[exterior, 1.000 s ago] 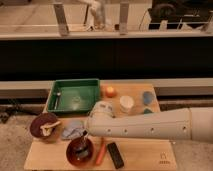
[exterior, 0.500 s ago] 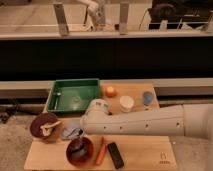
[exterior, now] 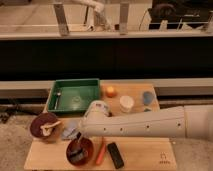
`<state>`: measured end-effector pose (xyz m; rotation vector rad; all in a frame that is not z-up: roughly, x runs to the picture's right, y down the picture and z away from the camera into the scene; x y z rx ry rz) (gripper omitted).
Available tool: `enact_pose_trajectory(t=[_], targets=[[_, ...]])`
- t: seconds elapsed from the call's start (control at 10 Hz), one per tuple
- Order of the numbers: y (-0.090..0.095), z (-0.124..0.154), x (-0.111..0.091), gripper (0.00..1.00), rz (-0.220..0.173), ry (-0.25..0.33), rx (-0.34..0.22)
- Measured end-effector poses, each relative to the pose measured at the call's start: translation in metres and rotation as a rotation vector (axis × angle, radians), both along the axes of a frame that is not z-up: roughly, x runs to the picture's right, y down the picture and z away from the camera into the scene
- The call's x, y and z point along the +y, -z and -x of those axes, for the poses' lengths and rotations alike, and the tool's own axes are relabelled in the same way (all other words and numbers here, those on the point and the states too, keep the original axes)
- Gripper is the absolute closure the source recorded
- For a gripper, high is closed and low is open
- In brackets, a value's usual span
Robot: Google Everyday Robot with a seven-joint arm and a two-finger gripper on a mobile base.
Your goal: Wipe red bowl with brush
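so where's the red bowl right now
The red bowl is low left in the camera view, between the maroon bowl and the orange stick, with the gripper down over it.

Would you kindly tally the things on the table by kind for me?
Bowls: 2, red bowl and maroon bowl
Trays: 1, green tray
Cups: 1, white cup
Brushes: 1, brush in the red bowl, under the gripper
Balls: 1, orange ball
Sticks: 1, orange stick
Blocks: 1, black block
Cloths: 1, grey cloth
Other: 2, blue thing and green thing partly hidden behind the arm
Total: 11, small bits inside tray and maroon bowl uncounted
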<state>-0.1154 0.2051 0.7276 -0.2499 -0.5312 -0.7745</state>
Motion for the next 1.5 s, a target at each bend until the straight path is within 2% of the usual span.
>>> enact_pose_trajectory(t=[0.4, 0.5, 0.7, 0.9, 1.2, 1.5], targets=[[0.003, -0.015, 0.008, 1.0, 0.002, 0.008, 0.016], [-0.002, -0.024, 0.006, 1.0, -0.015, 0.005, 0.036], [-0.018, -0.032, -0.013, 1.0, -0.039, 0.011, 0.048], [-0.026, -0.032, -0.024, 1.0, -0.063, 0.042, 0.017], [-0.024, -0.025, -0.021, 1.0, -0.092, 0.095, -0.037], [-0.024, -0.025, -0.021, 1.0, -0.091, 0.095, -0.037]])
